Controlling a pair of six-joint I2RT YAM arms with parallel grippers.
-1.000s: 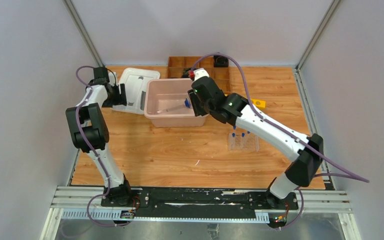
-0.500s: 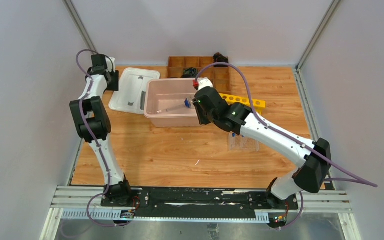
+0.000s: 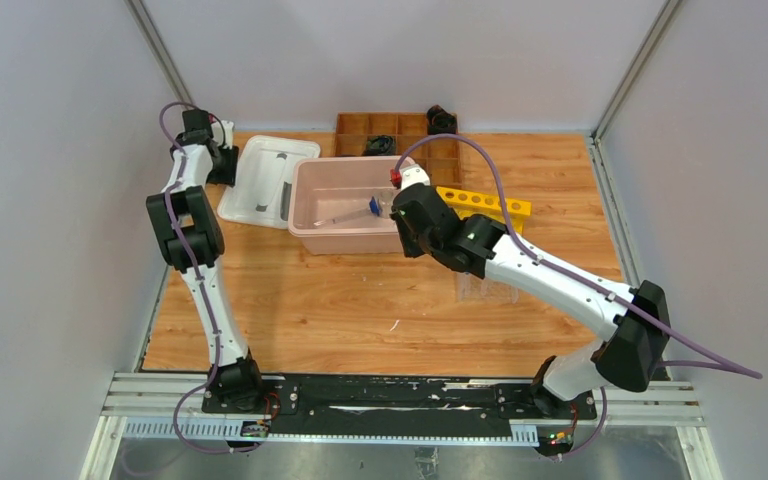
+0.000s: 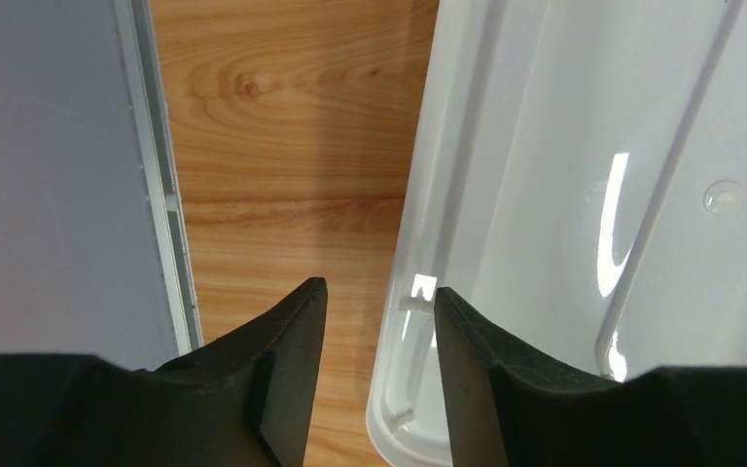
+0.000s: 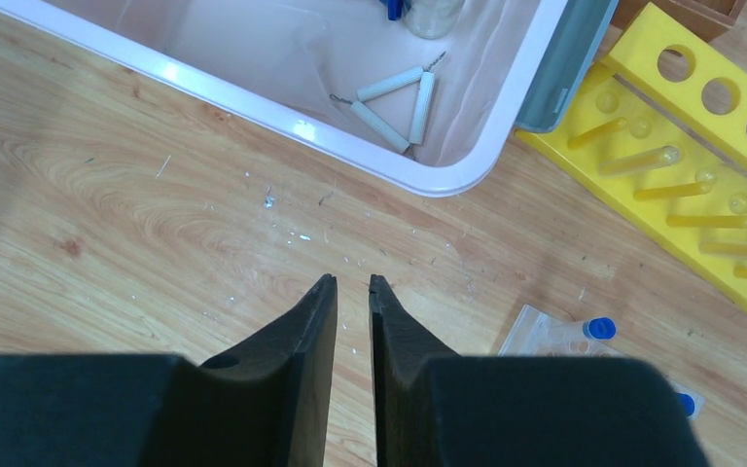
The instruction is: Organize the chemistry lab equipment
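A pink bin [image 3: 310, 238] holds a clear glass funnel [image 3: 343, 215], a tiny blue piece [image 3: 373, 206] and a small white triangle [image 5: 394, 97]. My right gripper [image 5: 352, 282] hovers over bare wood just in front of the bin's near right corner. Its jaws are a narrow slit apart with nothing between them. A clear tube rack [image 5: 550, 336] with blue-capped tubes [image 5: 599, 328] lies to its right, partly under my right arm. My left gripper [image 4: 379, 289] is open at the far left. It straddles the rim of the white lid [image 4: 564, 175] without pinching it.
A yellow rack [image 5: 700, 165] with round holes lies right of the bin. A brown wooden compartment tray [image 3: 390, 127] with black objects stands at the back. The grey side wall and its metal rail [image 4: 160, 195] run close beside my left gripper.
My right gripper has drawn back from the bin toward the near side and narrowed its jaws, uncovering the yellow rack. My left gripper has shifted to the lid's far left edge and narrowed.
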